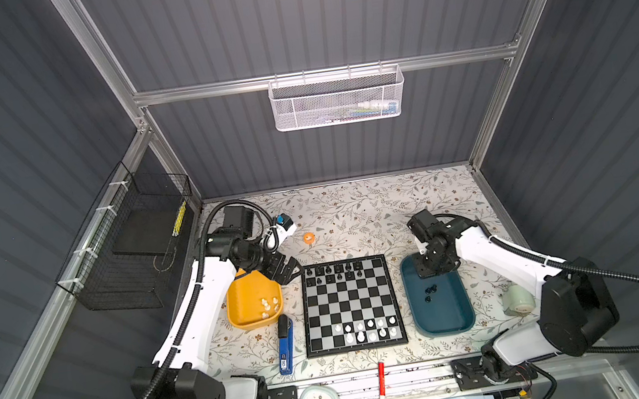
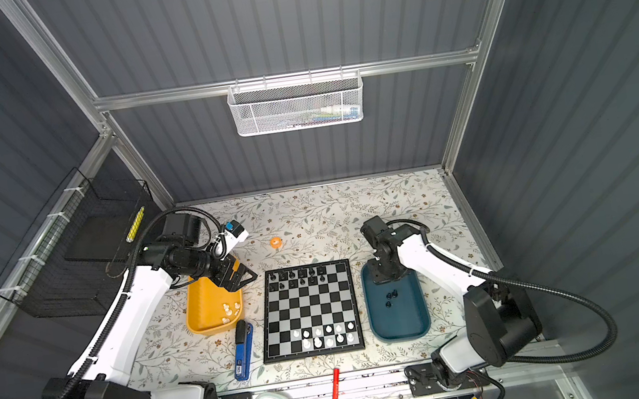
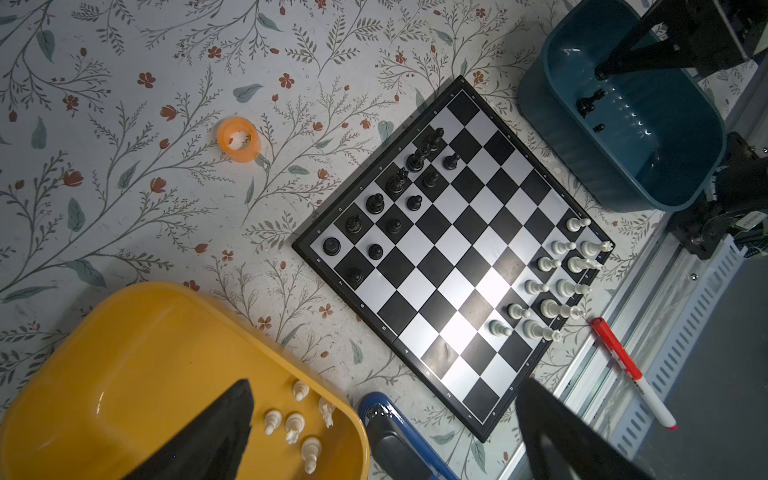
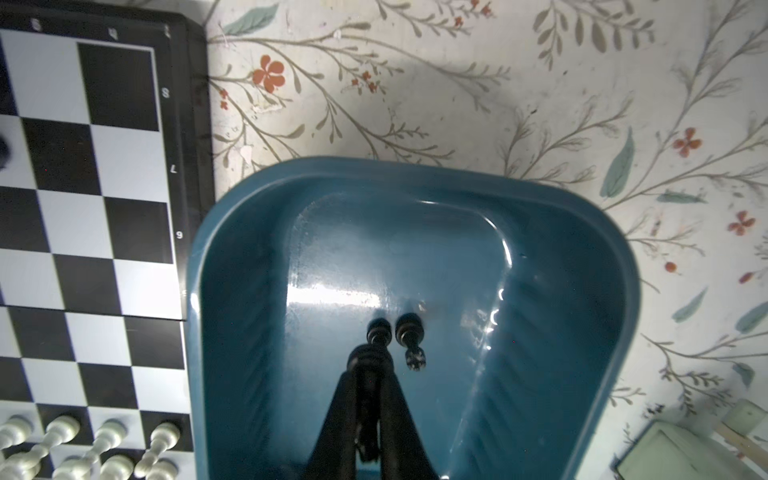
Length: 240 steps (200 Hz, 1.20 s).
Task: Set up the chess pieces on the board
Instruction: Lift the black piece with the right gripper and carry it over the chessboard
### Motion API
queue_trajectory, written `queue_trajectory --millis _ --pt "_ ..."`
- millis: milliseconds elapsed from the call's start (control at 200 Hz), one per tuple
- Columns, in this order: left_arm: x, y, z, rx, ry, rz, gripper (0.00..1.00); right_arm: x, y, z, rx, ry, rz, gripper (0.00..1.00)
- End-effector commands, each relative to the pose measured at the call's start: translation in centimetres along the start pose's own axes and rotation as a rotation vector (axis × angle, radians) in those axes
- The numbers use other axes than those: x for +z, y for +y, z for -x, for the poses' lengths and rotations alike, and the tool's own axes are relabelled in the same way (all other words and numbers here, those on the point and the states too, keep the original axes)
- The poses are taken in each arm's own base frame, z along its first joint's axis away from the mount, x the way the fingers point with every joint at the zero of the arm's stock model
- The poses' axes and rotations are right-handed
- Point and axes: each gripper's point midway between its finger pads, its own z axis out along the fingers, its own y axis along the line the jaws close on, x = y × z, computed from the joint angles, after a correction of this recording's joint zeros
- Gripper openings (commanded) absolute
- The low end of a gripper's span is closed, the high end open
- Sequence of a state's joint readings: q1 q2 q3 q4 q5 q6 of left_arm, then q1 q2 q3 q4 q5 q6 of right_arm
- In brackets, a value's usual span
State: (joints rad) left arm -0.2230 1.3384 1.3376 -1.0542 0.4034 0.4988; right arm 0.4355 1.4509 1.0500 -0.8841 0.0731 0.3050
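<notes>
While left hand point(image 1: 293, 272) stands apart, right hand point(image 4: 370, 358) clamps black piece point(image 4: 378, 330), over teal tray point(image 4: 415, 167)

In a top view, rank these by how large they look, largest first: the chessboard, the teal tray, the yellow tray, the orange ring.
1. chessboard
2. teal tray
3. yellow tray; the left arm covers its far end, so second versus third is unsure
4. orange ring, clearly smallest

Grey ribbed walls point(image 1: 326, 11), alu frame point(image 1: 211, 90), white mesh basket point(image 1: 338, 101), floral tabletop point(image 1: 373, 210).
</notes>
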Motion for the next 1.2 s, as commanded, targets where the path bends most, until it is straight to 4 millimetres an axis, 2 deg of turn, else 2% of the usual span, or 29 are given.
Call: queue_trajectory --millis 0,270,555,941,1196 --pt "-0.6 -0.3 -0.3 0.03 -0.005 0.012 1.0 -2.1 0.3 0.5 -0.021 -0.011 0.016 0.1" --pt "-0.7 -0.2 -0.1 0.033 -0.014 0.023 1.0 -4.4 1.7 3.1 -0.043 -0.046 0.058 0.1" --pt "-1.1 -0.2 0.2 0.036 -0.021 0.027 1.0 -4.9 4.4 5.5 -0.098 -0.058 0.087 0.11" --pt "-1.4 -0.3 0.5 0.037 -0.032 0.027 1.0 -3.2 9.7 9.1 -0.186 -0.047 0.137 0.11" --pt "-1.7 -0.5 0.7 0.039 -0.039 0.024 0.99 -1.2 11.7 10.1 -0.211 -0.02 0.162 0.11"
